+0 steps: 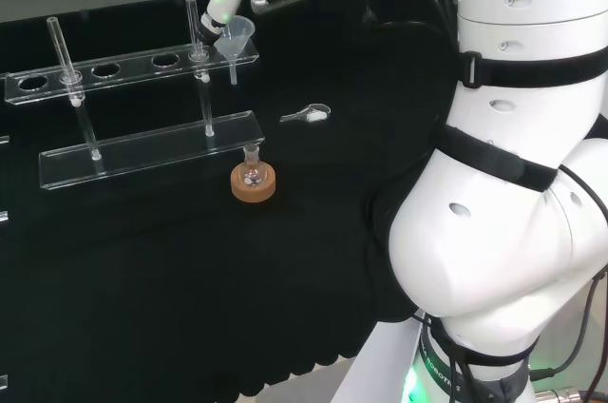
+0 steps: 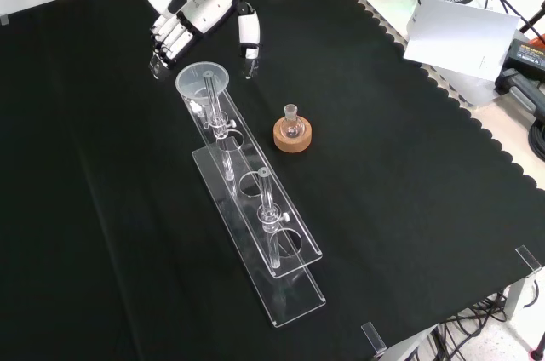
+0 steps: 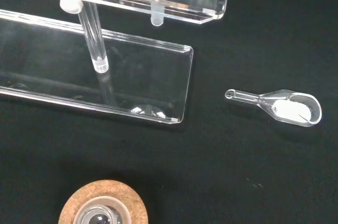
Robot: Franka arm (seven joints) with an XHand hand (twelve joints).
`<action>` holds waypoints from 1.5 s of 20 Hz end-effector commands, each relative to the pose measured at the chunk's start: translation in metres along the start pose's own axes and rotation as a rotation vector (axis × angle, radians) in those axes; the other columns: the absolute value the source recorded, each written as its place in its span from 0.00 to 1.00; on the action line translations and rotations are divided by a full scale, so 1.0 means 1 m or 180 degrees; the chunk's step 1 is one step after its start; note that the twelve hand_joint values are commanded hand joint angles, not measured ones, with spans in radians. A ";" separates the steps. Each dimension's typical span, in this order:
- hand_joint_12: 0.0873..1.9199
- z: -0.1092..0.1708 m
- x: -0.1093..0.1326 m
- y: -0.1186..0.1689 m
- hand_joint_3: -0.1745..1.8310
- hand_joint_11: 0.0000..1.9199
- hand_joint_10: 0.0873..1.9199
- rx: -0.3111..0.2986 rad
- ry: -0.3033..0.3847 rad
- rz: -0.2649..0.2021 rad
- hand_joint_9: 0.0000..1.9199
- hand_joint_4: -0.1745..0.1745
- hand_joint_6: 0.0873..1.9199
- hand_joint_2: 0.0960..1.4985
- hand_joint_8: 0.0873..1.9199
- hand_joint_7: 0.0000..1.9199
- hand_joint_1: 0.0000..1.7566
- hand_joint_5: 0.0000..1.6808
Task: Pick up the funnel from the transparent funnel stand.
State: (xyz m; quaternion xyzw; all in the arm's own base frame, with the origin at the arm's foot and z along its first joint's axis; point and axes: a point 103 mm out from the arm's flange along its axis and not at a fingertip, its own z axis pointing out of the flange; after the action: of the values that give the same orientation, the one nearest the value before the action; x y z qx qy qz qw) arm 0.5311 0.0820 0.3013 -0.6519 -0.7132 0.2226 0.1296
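The clear funnel [image 1: 235,39] sits in the end hole of the transparent funnel stand [image 1: 133,68], its stem hanging below the upper shelf. In the front view the funnel [image 2: 203,80] is at the stand's [image 2: 281,246] far end. The hand [image 2: 192,12] hovers just beyond and above it, open, with fingers [image 2: 163,42] to one side of the rim and the thumb [image 2: 249,36] to the other. Nothing is held. In the head view the hand [image 1: 226,2] is right behind the funnel. The wrist view shows the funnel stem [image 3: 157,19] and the stand's base plate [image 3: 121,84].
A small flask on a cork ring [image 1: 253,182] stands in front of the stand's base, also visible in the front view [image 2: 292,134] and the wrist view [image 3: 103,207]. A clear scoop with white powder [image 3: 288,108] lies on the cloth [image 1: 306,115]. Two upright rods [image 1: 63,53] rise from the stand.
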 end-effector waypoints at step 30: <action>0.82 0.014 0.004 0.028 0.22 0.08 0.45 0.0164 -0.0126 -0.0093 0.05 0.62 0.00 0.40 0.00 0.03 0.44 0.04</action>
State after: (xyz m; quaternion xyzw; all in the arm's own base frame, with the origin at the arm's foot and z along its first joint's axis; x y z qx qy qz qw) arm 0.5456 0.0775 0.2773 -0.6394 -0.7114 0.2578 0.1364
